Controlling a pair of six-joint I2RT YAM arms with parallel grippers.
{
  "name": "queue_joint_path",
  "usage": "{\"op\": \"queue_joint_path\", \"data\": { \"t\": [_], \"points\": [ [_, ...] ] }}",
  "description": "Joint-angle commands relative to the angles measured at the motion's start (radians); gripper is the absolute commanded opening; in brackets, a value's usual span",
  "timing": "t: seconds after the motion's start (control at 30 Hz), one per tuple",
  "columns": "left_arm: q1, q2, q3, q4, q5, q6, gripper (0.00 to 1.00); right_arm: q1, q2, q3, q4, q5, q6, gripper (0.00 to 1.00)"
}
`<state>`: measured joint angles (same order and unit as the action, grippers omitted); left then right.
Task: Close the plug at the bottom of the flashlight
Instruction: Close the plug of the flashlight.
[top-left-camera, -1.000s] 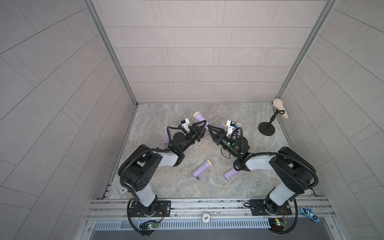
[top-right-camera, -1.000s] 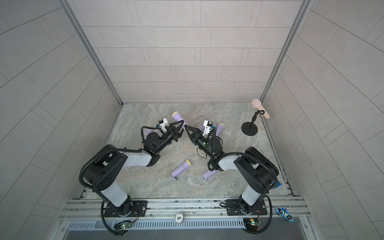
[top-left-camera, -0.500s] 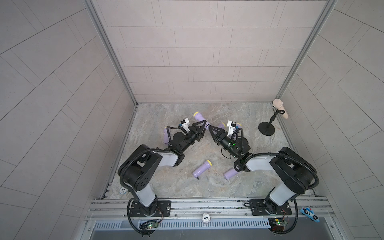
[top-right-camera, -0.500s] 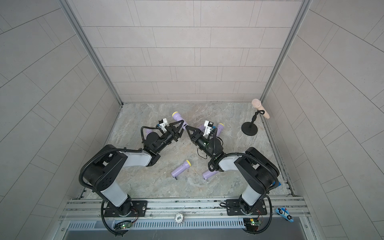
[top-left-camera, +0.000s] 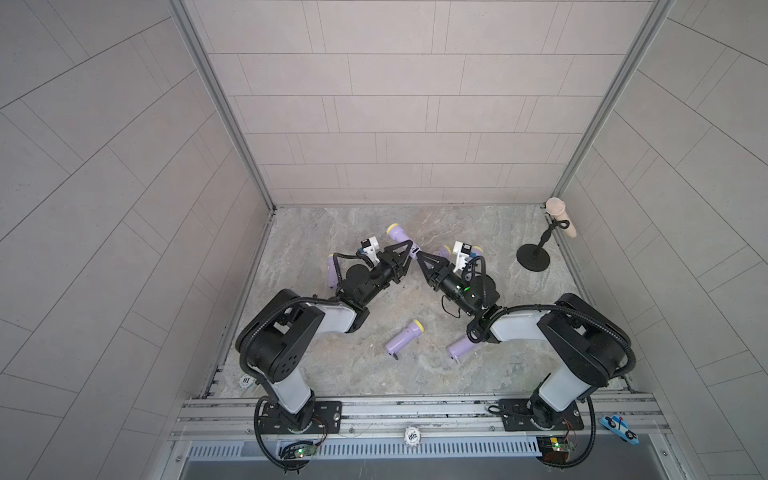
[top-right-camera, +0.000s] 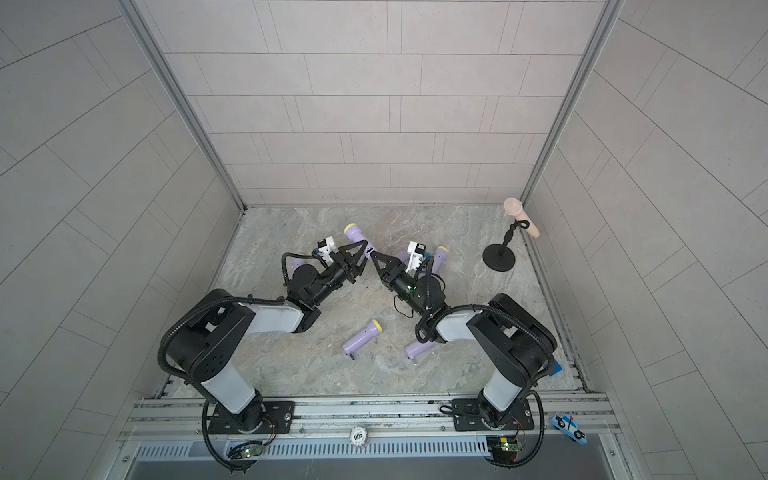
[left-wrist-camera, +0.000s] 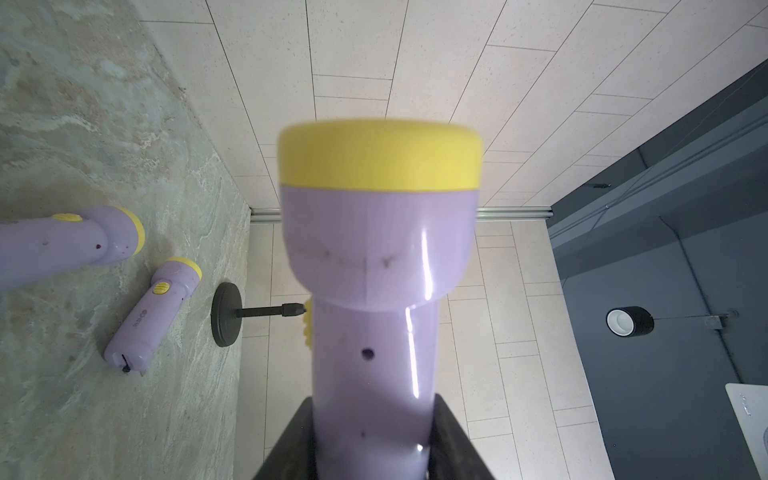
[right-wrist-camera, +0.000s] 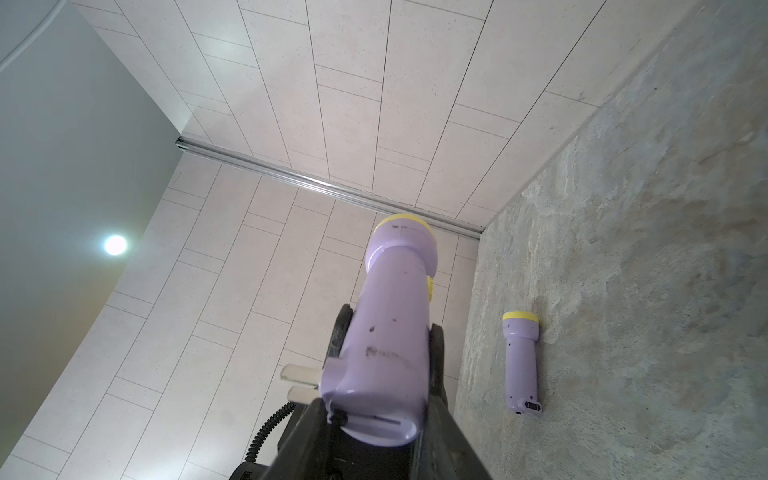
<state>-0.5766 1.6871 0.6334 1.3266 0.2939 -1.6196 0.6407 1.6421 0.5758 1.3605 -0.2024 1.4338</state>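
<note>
- While the left fingers (left-wrist-camera: 455, 449) clench the purple body of the flashlight (top-left-camera: 398, 237), its yellow head points toward the back wall (top-left-camera: 395, 124), just above the middle of both top views.
- The flashlight is held clear of the tabletop (top-left-camera: 478, 374) and fills the centre of the left wrist view.
- The right arm (top-left-camera: 515, 328) reaches in from the right of both top views, and its tip meets the flashlight's bottom end.
- Low in the right wrist view, the right fingers (right-wrist-camera: 449, 449) sit closed against both sides of that bottom end.
- The plug (right-wrist-camera: 300, 382) sticks out sideways there, its two pale prongs pointing to the left of the frame, not folded in.
- A second flashlight (top-left-camera: 402, 337) and a third flashlight (top-left-camera: 459, 348) lie on the tabletop in the lower middle of a top view.
- A black stand (top-left-camera: 533, 257) sits at the right edge.
</note>
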Motion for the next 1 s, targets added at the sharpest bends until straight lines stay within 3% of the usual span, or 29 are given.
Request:
{"op": "queue_joint_path", "data": {
  "t": [0.0, 0.97],
  "points": [
    [-0.006, -0.003, -0.014, 0.015, 0.015, -0.014, 0.0, 0.006, 0.004, 0.029, 0.058, -0.006, 0.012, 0.39],
    [-0.025, -0.015, -0.012, 0.014, 0.01, -0.015, 0.0, 0.007, 0.032, 0.038, 0.058, -0.016, 0.02, 0.32]
  ]
}}
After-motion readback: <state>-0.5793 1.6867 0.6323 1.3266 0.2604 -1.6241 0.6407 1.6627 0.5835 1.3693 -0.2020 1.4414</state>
